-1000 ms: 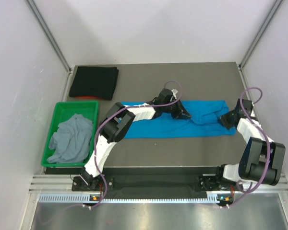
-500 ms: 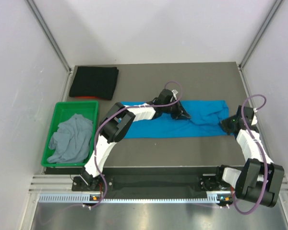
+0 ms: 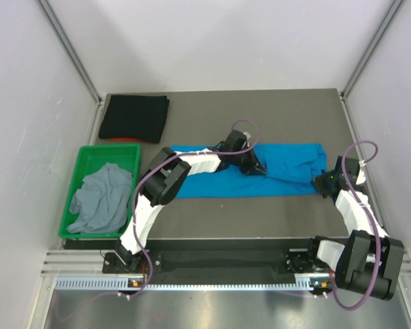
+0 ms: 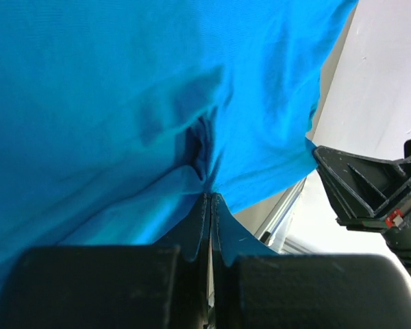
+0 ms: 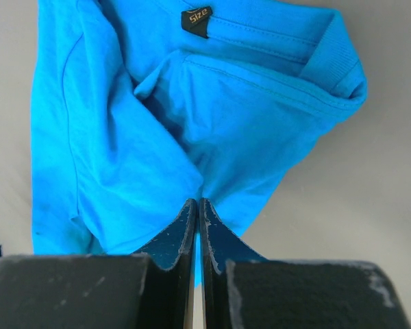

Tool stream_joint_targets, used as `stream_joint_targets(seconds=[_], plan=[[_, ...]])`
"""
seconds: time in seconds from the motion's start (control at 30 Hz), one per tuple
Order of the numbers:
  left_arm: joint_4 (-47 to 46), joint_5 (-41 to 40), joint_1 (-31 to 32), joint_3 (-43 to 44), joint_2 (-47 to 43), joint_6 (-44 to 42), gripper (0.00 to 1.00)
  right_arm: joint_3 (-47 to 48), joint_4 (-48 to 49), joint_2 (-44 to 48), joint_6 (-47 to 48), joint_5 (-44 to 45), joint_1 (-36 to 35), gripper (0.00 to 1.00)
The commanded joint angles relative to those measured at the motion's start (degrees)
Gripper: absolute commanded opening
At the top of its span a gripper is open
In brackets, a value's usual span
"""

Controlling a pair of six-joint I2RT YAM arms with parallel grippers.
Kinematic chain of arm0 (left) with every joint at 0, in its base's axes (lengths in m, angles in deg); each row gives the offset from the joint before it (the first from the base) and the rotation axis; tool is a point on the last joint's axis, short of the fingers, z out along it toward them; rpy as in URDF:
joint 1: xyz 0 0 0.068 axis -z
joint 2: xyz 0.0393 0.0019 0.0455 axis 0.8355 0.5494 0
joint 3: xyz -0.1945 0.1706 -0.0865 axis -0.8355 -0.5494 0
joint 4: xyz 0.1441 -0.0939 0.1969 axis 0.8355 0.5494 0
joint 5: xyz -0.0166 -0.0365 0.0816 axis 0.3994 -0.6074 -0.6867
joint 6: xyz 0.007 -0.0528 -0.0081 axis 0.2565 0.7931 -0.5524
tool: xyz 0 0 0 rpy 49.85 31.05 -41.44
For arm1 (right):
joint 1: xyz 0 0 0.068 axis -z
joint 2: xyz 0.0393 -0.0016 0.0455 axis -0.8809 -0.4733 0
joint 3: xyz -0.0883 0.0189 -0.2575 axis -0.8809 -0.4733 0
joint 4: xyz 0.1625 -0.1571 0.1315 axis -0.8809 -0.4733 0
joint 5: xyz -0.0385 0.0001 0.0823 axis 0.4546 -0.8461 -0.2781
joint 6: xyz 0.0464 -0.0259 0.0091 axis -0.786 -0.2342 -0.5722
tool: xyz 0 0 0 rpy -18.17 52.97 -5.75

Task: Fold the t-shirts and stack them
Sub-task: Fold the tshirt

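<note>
The bright blue t-shirt (image 3: pixel 288 161) lies stretched out left to right across the middle of the table. My left gripper (image 3: pixel 255 166) is shut on a pinch of cloth near the shirt's middle; in the left wrist view the closed tips (image 4: pixel 210 197) bite a fold of blue cloth (image 4: pixel 109 103). My right gripper (image 3: pixel 322 181) is shut on the shirt's right end, its tips (image 5: pixel 197 202) clamped on the blue fabric (image 5: pixel 246 116) below the size label (image 5: pixel 196 19). A black t-shirt (image 3: pixel 134 118) lies folded at the back left. The grey t-shirt (image 3: pixel 103 199) sits crumpled in the bin.
The green plastic bin (image 3: pixel 109 148) stands at the left edge of the table. A sliver of red (image 3: pixel 113 140) shows under the black shirt's near edge. Metal frame posts and white walls close in both sides. The right arm's gripper (image 4: pixel 370 192) shows in the left wrist view.
My left gripper has closed on the blue cloth and shifted slightly left. The right gripper has drawn the shirt's right end a little toward the near edge.
</note>
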Motion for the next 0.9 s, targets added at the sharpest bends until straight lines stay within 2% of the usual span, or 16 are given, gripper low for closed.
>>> stream_joint_targets(seconds=[0.0,0.27,0.57,0.87], plan=[[1.2,-2.4,0.1,-0.2,-5.1,-2.4,0.00,-0.1,2.6,0.5,0.0,1.8,-0.2,0.00],[1.8,-3.0,0.2,-0.1,-4.8,-2.8,0.00,-4.7,2.7,11.2,-4.3,7.2,-2.2,0.00],[4.9,-4.6,0.1,0.0,-5.1,-4.9,0.00,-7.3,2.9,14.0,-7.6,10.1,-5.3,0.00],[7.8,-4.7,0.0,1.2,-4.8,-6.4,0.00,-8.7,0.9,19.3,-10.3,17.3,-8.9,0.00]])
